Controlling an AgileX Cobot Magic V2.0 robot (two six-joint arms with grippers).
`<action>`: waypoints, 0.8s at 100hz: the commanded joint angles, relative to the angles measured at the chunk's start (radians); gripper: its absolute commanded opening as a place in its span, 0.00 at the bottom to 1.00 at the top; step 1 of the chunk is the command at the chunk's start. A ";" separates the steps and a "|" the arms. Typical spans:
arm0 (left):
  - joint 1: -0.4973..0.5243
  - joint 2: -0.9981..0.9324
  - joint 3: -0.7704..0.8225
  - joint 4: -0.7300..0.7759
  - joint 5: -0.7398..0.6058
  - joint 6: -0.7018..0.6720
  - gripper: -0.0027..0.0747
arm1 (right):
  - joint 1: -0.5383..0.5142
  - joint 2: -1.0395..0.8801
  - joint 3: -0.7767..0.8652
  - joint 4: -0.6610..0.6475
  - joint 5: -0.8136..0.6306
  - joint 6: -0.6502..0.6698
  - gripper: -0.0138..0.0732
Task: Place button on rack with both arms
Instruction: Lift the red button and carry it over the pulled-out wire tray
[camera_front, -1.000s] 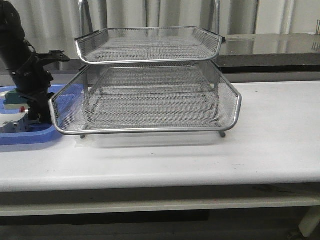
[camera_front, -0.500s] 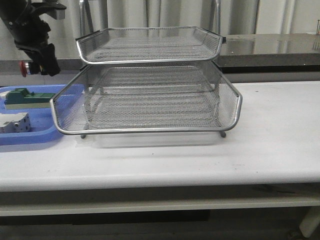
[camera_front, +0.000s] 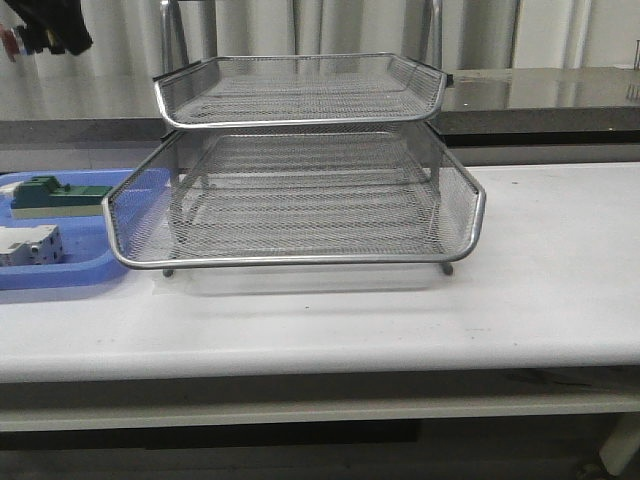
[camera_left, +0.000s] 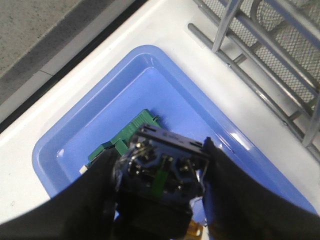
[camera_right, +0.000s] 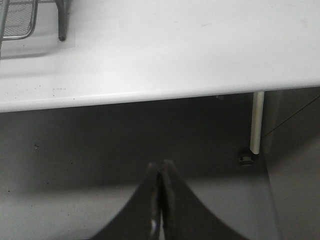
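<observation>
My left gripper (camera_front: 35, 38) is high at the far left of the front view, partly cut by the frame edge. It is shut on the button, whose red head (camera_front: 8, 43) sticks out to the left. In the left wrist view the button's dark rear block (camera_left: 162, 167) sits clamped between the two black fingers (camera_left: 95, 200), high above the blue tray. The silver wire-mesh rack (camera_front: 300, 190) stands mid-table, to the right of that gripper. My right gripper (camera_right: 161, 166) is shut and empty, out past the table's front edge and higher than it; it does not show in the front view.
A flat blue tray (camera_front: 60, 275) lies left of the rack and holds a green block component (camera_front: 55, 195) and a white breaker-like component (camera_front: 28, 245). The tray (camera_left: 100, 110) and green block (camera_left: 127, 137) also show under my left gripper. A rack leg (camera_right: 62, 25) stands near the table edge.
My left gripper has lifted out of the blue tray with the button and risen up and to the left, to the top corner of the front view. The rack has not moved.
</observation>
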 joint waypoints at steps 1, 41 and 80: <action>-0.019 -0.130 0.026 -0.008 0.014 -0.035 0.05 | -0.002 0.003 -0.034 -0.020 -0.057 0.000 0.08; -0.160 -0.434 0.386 -0.006 0.014 -0.065 0.05 | -0.002 0.003 -0.034 -0.020 -0.057 0.000 0.08; -0.406 -0.517 0.571 -0.012 0.014 -0.065 0.05 | -0.002 0.003 -0.034 -0.020 -0.057 0.000 0.08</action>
